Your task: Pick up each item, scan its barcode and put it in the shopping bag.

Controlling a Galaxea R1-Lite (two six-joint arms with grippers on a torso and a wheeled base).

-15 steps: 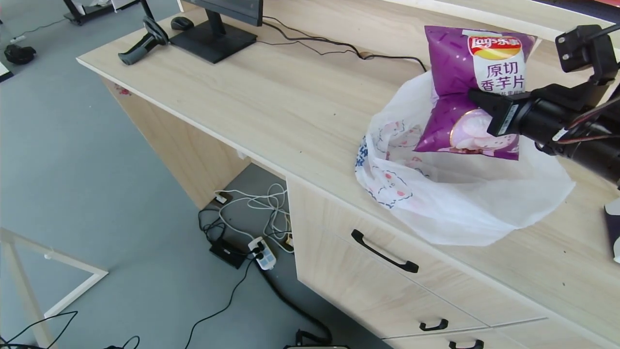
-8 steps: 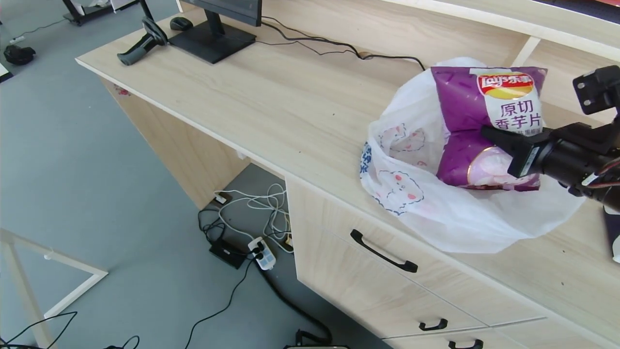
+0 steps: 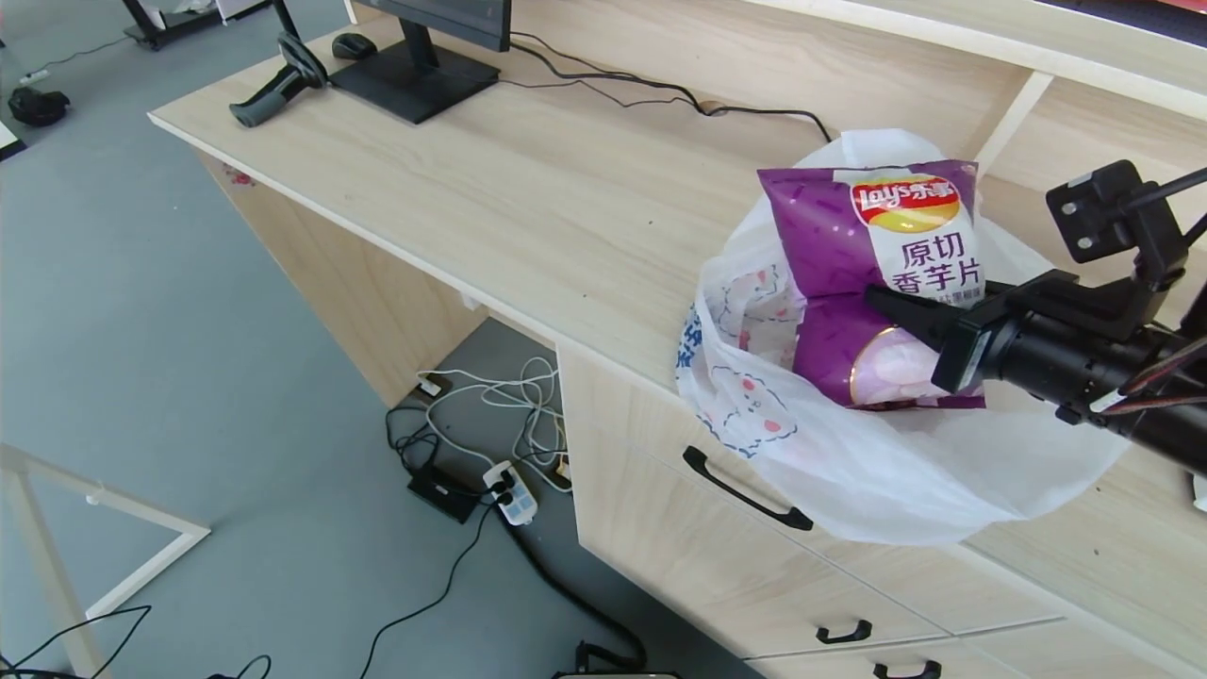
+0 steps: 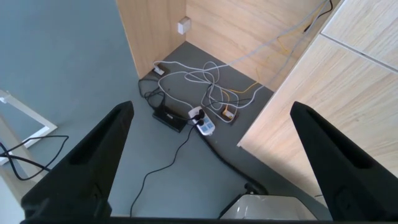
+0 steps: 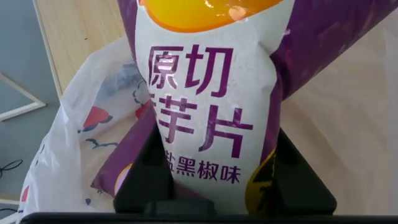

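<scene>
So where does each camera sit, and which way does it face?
Head view: on the robot's head, looking forward and down at the pale wooden counter; the right gripper holds a purple crisp packet at a white plastic shopping bag's mouth.
Left wrist view: on the left wrist, facing the grey floor and a white power strip, framed by the open left gripper.
Right wrist view: on the right wrist, close on the packet in its gripper.
Shared: packet and bag, in head and right wrist views.

chip bag point(image 5: 211, 93) top cropped, monitor point(image 3: 453, 14) cut off
</scene>
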